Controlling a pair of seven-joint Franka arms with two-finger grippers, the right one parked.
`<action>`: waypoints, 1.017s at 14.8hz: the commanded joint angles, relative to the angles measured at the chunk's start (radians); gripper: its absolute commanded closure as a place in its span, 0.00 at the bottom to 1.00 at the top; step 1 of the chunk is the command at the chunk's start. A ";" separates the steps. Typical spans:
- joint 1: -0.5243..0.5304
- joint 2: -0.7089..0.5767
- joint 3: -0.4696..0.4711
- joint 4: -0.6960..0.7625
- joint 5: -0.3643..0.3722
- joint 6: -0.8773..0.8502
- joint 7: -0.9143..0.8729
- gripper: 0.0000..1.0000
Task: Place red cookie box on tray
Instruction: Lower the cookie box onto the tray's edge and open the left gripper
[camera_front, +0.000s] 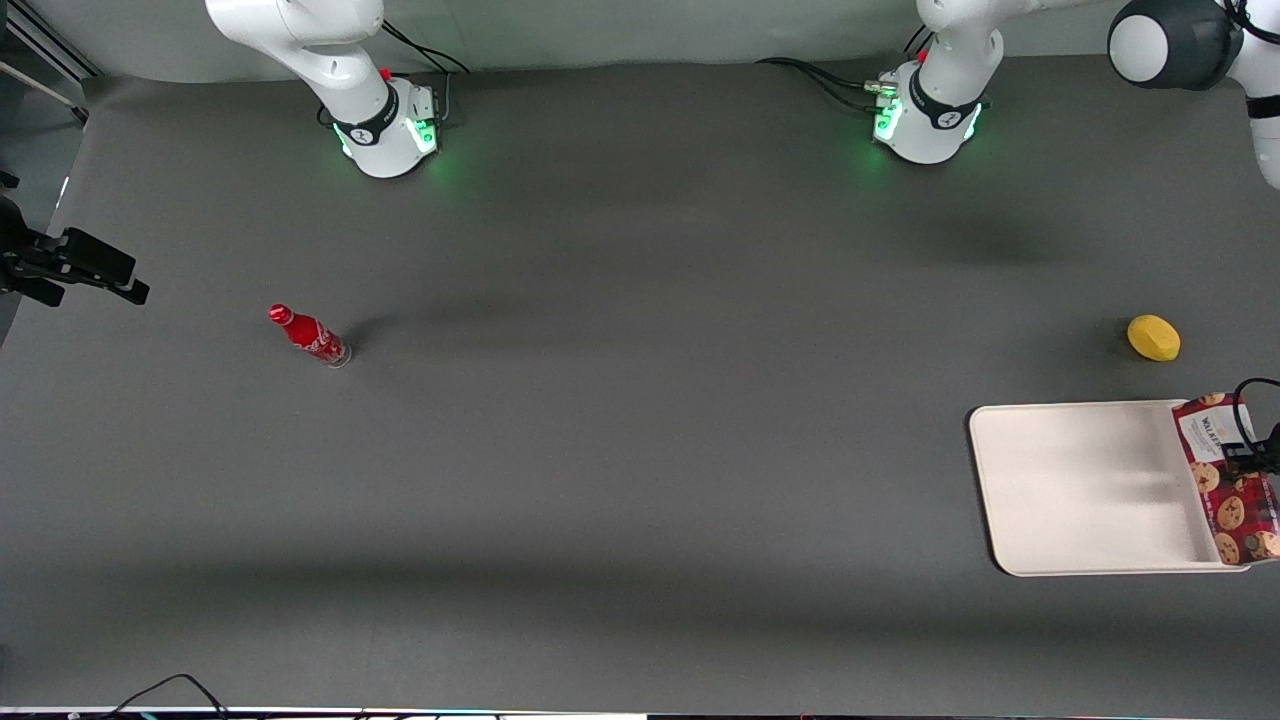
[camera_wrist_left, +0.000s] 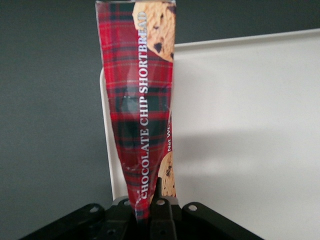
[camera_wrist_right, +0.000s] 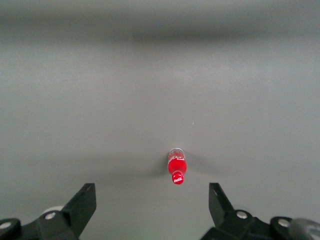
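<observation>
The red cookie box (camera_front: 1232, 500) is long, dark-red tartan with cookie prints and a white label at its end farther from the front camera. It lies along the edge of the tray (camera_front: 1080, 490) at the working arm's end of the table, and I cannot tell whether it touches the tray. My left gripper (camera_front: 1250, 458) is shut on the box toward its labelled end. In the left wrist view the fingers of the gripper (camera_wrist_left: 150, 200) pinch the box (camera_wrist_left: 140, 100) over the rim of the cream-white tray (camera_wrist_left: 240, 125), partly above the grey table.
A yellow lemon-like object (camera_front: 1153, 337) lies on the table a little farther from the front camera than the tray. A small red bottle (camera_front: 308, 335) lies toward the parked arm's end and also shows in the right wrist view (camera_wrist_right: 176, 167). My right gripper (camera_front: 70, 262) is at that table edge.
</observation>
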 joint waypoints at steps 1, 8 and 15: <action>-0.008 0.052 0.015 0.018 -0.021 0.038 -0.039 1.00; -0.007 0.057 0.023 0.018 -0.008 0.024 -0.019 0.00; -0.007 0.052 0.026 0.018 -0.016 0.021 -0.008 0.00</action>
